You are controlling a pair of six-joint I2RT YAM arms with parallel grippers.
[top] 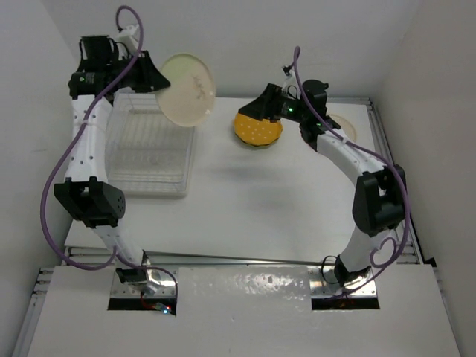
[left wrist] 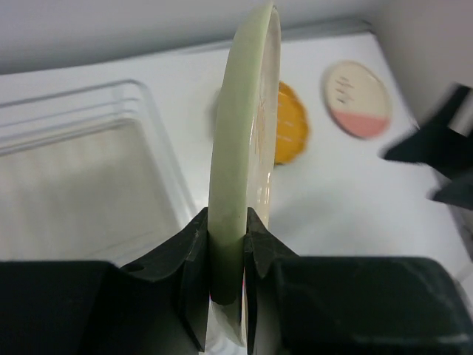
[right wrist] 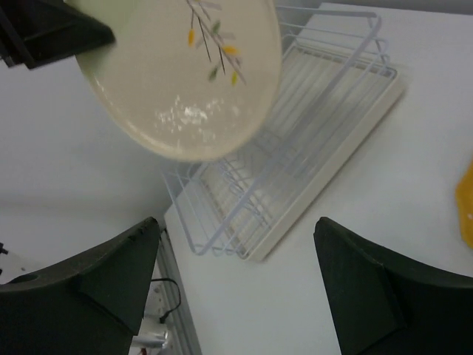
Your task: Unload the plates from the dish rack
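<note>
One plate left to set down. White wire-and-plastic dish rack (top: 151,152) looks emptied. Pale green-cream round plate (top: 189,89) held on edge in air above rack's right rim, left hand (left wrist: 225,255) clenched on it. Orange dotted plate (top: 257,130), cream-and-pink plate (left wrist: 358,99) already on bench (top: 268,201). Right hand (right wrist: 236,288) released, near orange one.

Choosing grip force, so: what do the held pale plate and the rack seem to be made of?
Pale green-cream plate: likely glazed ceramic or melamine; glossy glare spots, thick rounded rim. Dish rack: thin white coated wire ribs over a smooth cream plastic-looking tray.
</note>
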